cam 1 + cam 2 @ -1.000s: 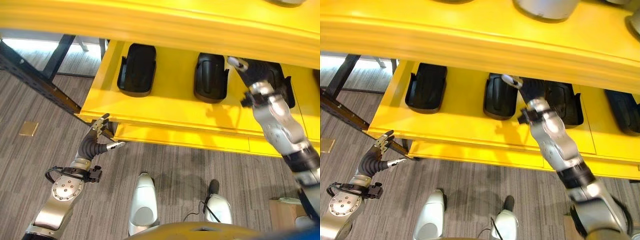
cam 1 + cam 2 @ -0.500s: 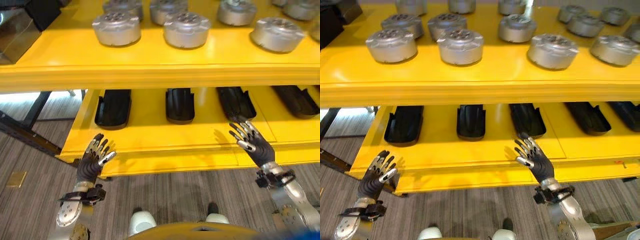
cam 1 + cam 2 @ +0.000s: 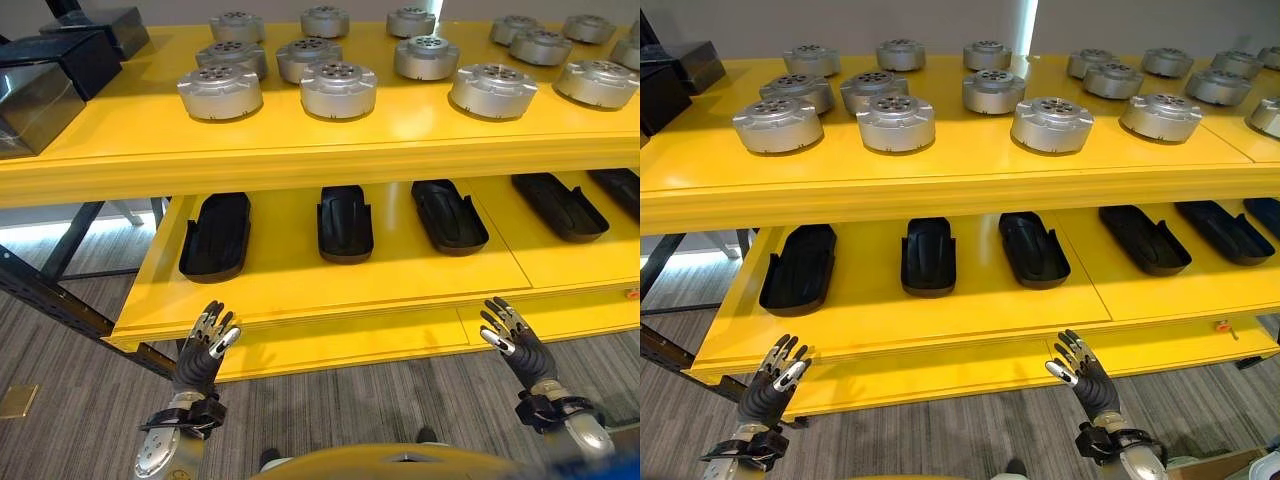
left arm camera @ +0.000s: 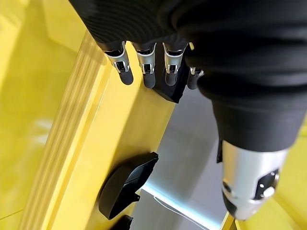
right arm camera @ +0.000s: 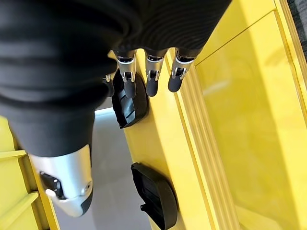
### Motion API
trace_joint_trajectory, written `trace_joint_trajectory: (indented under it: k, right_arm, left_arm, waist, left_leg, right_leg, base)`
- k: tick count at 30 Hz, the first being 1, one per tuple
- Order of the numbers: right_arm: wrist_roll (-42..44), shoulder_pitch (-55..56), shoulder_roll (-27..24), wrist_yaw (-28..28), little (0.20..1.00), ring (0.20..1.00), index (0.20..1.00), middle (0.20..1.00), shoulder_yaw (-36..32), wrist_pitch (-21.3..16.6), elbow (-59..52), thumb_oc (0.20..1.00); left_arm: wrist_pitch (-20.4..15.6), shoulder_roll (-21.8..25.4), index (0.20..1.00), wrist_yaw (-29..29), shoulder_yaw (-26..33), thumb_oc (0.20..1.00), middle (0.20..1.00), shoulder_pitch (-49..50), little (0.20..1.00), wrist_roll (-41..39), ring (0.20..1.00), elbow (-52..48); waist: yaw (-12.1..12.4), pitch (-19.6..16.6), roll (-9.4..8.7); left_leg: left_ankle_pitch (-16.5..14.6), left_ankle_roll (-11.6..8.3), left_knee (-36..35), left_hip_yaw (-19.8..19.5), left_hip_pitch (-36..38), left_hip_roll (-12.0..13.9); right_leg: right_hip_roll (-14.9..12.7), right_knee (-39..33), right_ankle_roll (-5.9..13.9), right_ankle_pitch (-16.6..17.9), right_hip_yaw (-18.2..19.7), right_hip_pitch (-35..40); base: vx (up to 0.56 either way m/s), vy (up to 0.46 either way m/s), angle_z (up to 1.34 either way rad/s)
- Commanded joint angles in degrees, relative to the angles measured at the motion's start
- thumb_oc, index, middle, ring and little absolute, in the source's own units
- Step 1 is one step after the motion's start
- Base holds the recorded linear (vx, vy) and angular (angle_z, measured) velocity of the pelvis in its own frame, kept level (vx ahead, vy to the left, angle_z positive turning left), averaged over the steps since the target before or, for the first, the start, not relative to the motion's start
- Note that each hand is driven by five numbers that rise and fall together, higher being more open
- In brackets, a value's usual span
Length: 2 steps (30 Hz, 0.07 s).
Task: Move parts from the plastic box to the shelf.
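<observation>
Several black moulded parts lie in a row on the lower yellow shelf, among them one at the left, one in the middle and one right of it. My left hand is raised before the shelf's front edge at the left, fingers straight, holding nothing. My right hand is raised the same way at the right, open and empty. In the left wrist view its fingers point along the shelf past a black part. The right wrist view shows straight fingers above another black part.
The upper shelf carries several round silver parts, such as one near its front. Dark boxes stand at its left end. A black frame leg slants down at the left over grey striped floor.
The camera has tilted up, bringing the upper shelf into view. My right hand has drawn back from the lower shelf and down before its front edge. The left hand has risen, fingers up.
</observation>
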Motion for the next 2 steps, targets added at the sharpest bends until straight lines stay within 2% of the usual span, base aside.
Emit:
trace_joint_trajectory:
  k: [1,2]
  right_arm:
    - [0.6,-3.1,0.9,0.0,1.000,1.000,1.000,1.000,-1.7,-2.6,-2.5,1.000]
    - [0.6,-3.1,0.9,0.0,1.000,1.000,1.000,1.000,-1.7,-2.6,-2.5,1.000]
  left_arm:
    - [-1.8,0.9,1.000,0.4,0.3,1.000,1.000,-1.2,1.000,-0.4,1.000,0.5]
    - [-1.8,0.9,1.000,0.4,0.3,1.000,1.000,-1.2,1.000,-0.4,1.000,0.5]
  waist:
    - [-0.1,0.1,0.50]
    - [-0.1,0.1,0.50]
  left_leg:
    - [2.3,4.77,2.5,-1.3,-4.8,-1.2]
    - [2.3,4.77,2.5,-1.3,-4.8,-1.2]
  right_leg:
    - [-3.0,4.0,1.28,-5.1,-0.3,1.2]
    - [-3.0,4.0,1.28,-5.1,-0.3,1.2]
  base:
    - [0.00,0.000,0.00]
    - [0.00,0.000,0.00]
